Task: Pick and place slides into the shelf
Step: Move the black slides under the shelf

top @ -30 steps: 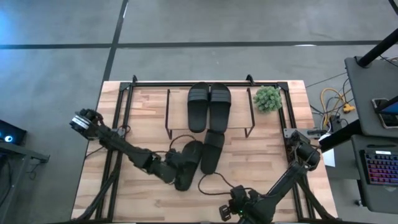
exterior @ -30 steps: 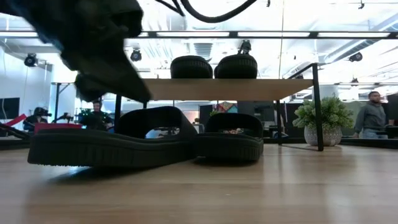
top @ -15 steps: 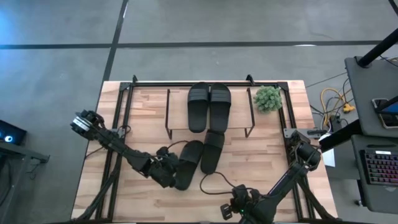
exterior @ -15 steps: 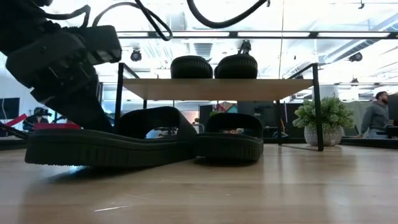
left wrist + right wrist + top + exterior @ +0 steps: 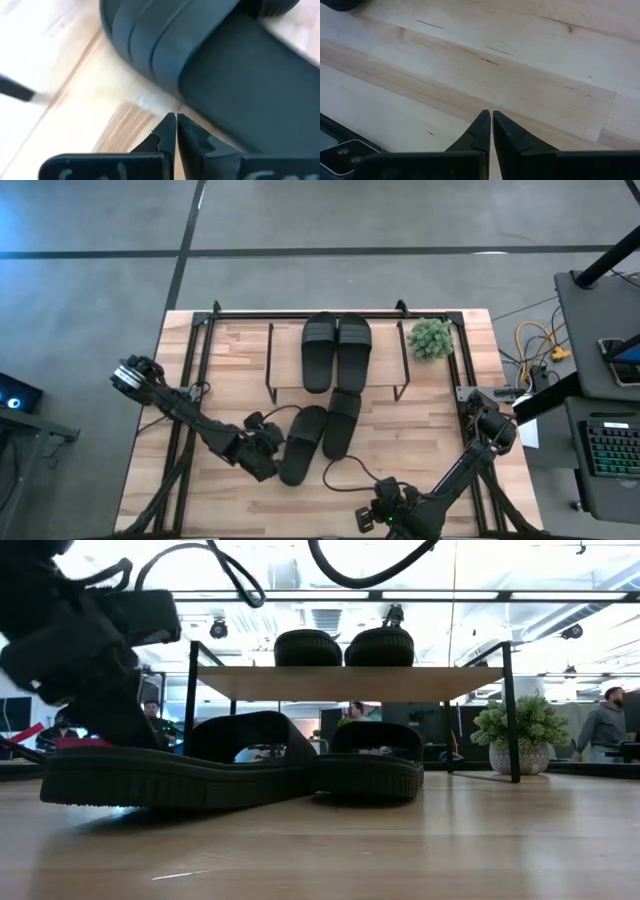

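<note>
Since a second ago, the left gripper (image 5: 268, 450) has pulled back off the near-left slide (image 5: 301, 443) toward the left and now sits just beside that slide's left edge, its jaws pressed together on nothing, as the left wrist view shows with the fingertips (image 5: 169, 125) meeting over bare wood next to the dark sole (image 5: 235, 75).

Nearest the front edge of the table (image 5: 230, 350), the right gripper (image 5: 375, 518) waits low at the near middle, its jaws likewise closed and empty over plain boards (image 5: 470, 60).

Open tabletop lies along the near edge and to the right of the loose footwear.

Farther in, the near-left slide lies flat and angled, its far end touching or nearly touching a second slide (image 5: 342, 422) just to its right. In the low view that second slide (image 5: 365, 762) rests on the table under the front of the shelf (image 5: 350, 683), while the near-left one (image 5: 170, 765) lies in front of it.

On the shelf top (image 5: 285, 365), between its black wire legs, two more slides (image 5: 337, 350) sit side by side, touching.

A small potted plant (image 5: 431, 338) stands at the far right, just beside the shelf.
</note>
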{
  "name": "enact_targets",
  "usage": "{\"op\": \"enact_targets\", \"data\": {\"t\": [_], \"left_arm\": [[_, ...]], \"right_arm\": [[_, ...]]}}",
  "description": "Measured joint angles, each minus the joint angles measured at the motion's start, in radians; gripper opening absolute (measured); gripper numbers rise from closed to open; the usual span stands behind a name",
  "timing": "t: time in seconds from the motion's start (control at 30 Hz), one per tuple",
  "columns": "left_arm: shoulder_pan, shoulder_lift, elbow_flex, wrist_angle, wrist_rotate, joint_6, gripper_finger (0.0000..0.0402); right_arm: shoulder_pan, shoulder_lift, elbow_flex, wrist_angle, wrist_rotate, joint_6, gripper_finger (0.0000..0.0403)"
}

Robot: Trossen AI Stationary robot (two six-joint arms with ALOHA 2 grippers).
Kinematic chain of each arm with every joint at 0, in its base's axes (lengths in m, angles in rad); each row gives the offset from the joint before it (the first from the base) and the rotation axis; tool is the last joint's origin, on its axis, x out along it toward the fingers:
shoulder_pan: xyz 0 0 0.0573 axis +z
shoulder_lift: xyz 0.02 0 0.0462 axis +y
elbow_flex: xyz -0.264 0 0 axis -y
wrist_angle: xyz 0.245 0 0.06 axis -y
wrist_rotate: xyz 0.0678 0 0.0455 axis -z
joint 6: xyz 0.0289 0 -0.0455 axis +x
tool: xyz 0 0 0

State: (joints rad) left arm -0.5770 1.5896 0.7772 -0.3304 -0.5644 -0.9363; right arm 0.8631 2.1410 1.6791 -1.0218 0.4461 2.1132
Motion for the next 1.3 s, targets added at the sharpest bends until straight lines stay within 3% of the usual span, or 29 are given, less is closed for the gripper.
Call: {"op": "enact_targets", "data": {"t": [0.53, 1.03, 1.3], "left_arm": [[0.01, 0.143, 0.03, 0.156, 0.003, 0.01, 0.0001], [0.16, 0.149, 0.056, 0.321, 0.025, 0.218, 0.0001], [0.122, 0.134, 0.058, 0.26, 0.053, 0.209, 0.0001]], "right_arm": [[0.0, 0.0, 0.0, -0.018, -0.003, -0.003, 0.0013], [0.0, 0.0, 0.0, -0.021, -0.004, -0.001, 0.0013], [0.003, 0.0, -0.001, -0.022, -0.006, 0.058, 0.0013]]}}
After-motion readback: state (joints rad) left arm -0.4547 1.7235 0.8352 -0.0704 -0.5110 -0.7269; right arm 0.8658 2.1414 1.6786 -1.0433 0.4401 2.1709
